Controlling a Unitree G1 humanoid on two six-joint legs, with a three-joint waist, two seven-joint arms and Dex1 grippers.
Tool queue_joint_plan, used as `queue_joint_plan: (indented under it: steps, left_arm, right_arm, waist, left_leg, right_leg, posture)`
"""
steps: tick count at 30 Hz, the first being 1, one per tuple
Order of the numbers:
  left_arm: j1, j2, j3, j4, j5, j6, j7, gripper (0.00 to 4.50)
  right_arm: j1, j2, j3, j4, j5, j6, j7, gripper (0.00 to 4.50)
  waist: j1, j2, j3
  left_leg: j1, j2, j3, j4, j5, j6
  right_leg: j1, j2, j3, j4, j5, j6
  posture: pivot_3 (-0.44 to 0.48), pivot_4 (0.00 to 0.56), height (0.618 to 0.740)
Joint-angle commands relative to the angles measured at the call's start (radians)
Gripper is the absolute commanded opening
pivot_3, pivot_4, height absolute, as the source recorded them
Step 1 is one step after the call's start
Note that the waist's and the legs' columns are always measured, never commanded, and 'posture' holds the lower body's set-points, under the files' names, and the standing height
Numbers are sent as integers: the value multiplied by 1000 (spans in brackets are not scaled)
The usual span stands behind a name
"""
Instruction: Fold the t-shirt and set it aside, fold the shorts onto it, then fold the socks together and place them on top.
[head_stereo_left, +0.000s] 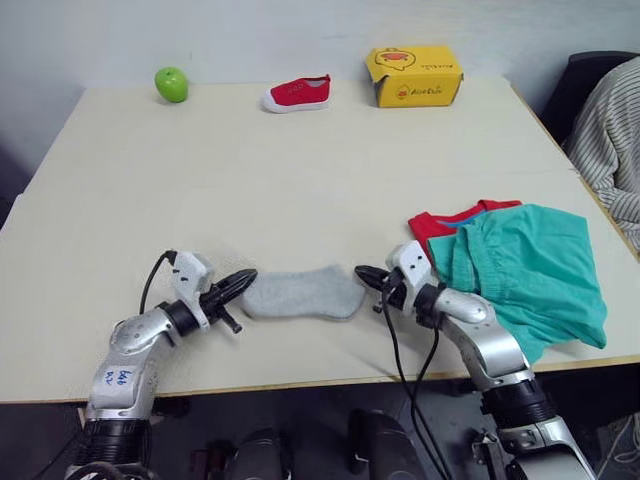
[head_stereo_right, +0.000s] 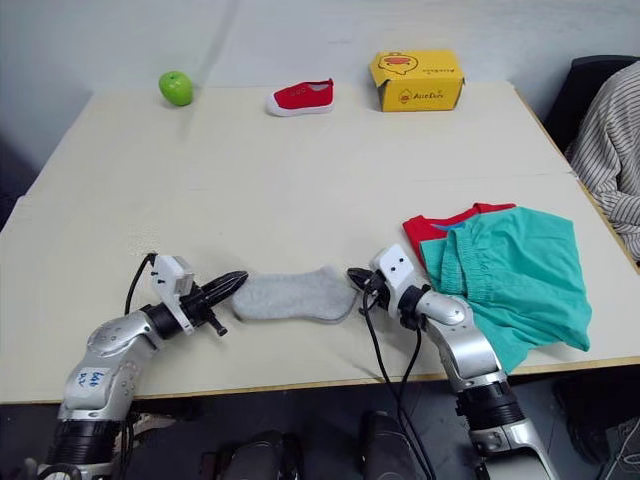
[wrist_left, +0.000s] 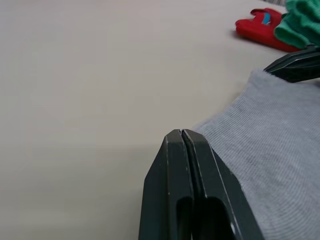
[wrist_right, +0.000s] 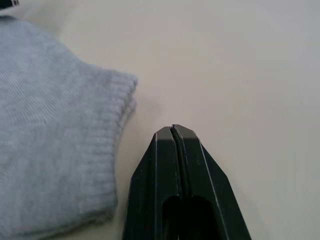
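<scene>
2 black-fingered grippers are lying low at the near edge of a pale table (head_stereo_left: 300, 170), flanking the grey socks (head_stereo_left: 303, 293), which are resting flat between them as 1 stacked shape. The left gripper (head_stereo_left: 243, 279) is pointing at one end of the socks with its fingers pressed together, clenched on nothing; in the left wrist view its tips (wrist_left: 181, 133) are sitting just beside the knit edge, though whether they are touching it cannot be told. The right gripper (head_stereo_left: 363, 273) is pointing at the opposite end, its fingers likewise pressed tight and holding nothing; in the right wrist view the ribbed cuff of the socks (wrist_right: 117, 100) is lying just apart from its tips (wrist_right: 172, 129), with bare table showing between. On the robot's right, the teal shorts (head_stereo_left: 530, 275) are lying spread over the red t-shirt (head_stereo_left: 432, 226), covering most of it and leaving only a red corner and a sliver of blue neckband showing; the shorts are reaching the table's near edge. Along the far edge, well apart from the clothes, a green apple (head_stereo_left: 171, 84), a small red shoe (head_stereo_left: 297, 93) with a white sole and a yellow cardboard box (head_stereo_left: 413, 75) are sitting in a row. Striped fabric (head_stereo_left: 612, 140) is showing beyond the table's right side.
</scene>
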Motion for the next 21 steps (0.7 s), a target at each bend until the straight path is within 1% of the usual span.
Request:
queue_joint_plan:
  steps: [1, 2, 4, 6, 8, 10, 13, 15, 17, 21]
  left_arm:
    - [14, 42, 68, -35, -57, 30, -28, 21]
    - [14, 73, 105, -32, -104, 102, -35, 193]
    - [10, 146, 144, -27, -173, 278, -32, 586]
    - [-6, 206, 150, -35, -219, 433, -17, 1214]
    - [-41, 258, 164, -53, -315, 641, 3, 1815]
    - [-81, 279, 176, -50, -401, 814, 21, 2480]
    - [-128, 270, 168, -33, -449, 969, 63, 3361]
    - [-157, 261, 151, -20, -457, 1032, 82, 3361]
    - [-170, 272, 97, -19, -430, 1071, 91, 3361]
    - [-216, 195, 72, 46, -381, 1102, 178, 3361]
  right_arm:
    - [-51, 21, 33, -46, 13, -44, 62, 0]
    - [-73, 37, 69, -23, 0, -57, 89, 0]
    - [-107, 55, 134, 31, -37, -92, 138, 0]
    - [-127, 66, 173, 84, -67, -121, 170, 0]
    - [-145, 87, 201, 157, -91, -147, 186, 0]
    - [-158, 100, 218, 217, -116, -187, 199, 0]
    - [-170, 111, 225, 275, -139, -215, 205, 0]
    - [-173, 119, 218, 301, -143, -246, 205, 0]
    - [-174, 127, 210, 312, -141, -250, 203, 0]
    - [-176, 124, 217, 322, -149, -248, 222, 0]
  waist:
    - [0, 0, 0]
    - [1, 0, 0]
    - [-1, 0, 0]
    - [-2, 0, 0]
    - [5, 0, 0]
    - [9, 0, 0]
    - [6, -1, 0]
    - [5, -1, 0]
    - [4, -1, 0]
    - [7, -1, -1]
  left_leg:
    - [0, 0, 0, 0, 0, 0]
    - [0, 0, 0, 0, 0, 0]
    - [0, 0, 0, 0, 0, 0]
    - [0, 0, 0, 0, 0, 0]
    - [-1, 0, 0, 0, 0, 0]
    - [-2, -2, -1, 0, 0, 1]
    - [-2, -3, 0, 0, 1, 2]
    - [-2, -2, -1, 0, 1, 2]
    - [-1, -1, -1, 0, 1, 1]
    - [3, -1, 0, 0, 1, -1]
  right_leg:
    - [0, 0, 0, 0, 0, 0]
    - [0, 0, 0, 0, 0, 0]
    - [0, 0, 0, 0, 0, 0]
    - [-1, 0, 0, 1, 0, 0]
    - [-1, 0, 0, 2, 0, 0]
    - [0, -1, 0, 2, 0, 1]
    - [1, -2, 1, 1, 1, 2]
    - [1, -1, 1, 1, 1, 2]
    - [1, 1, 1, 2, 1, 2]
    - [4, 1, 2, 3, 1, 1]
  posture:
    - [0, 150, 740]
    - [0, 150, 740]
    - [0, 150, 740]
    - [0, 150, 740]
    - [0, 150, 740]
    - [0, 150, 740]
    - [0, 150, 740]
    - [0, 150, 740]
    - [0, 150, 740]
    - [0, 150, 740]
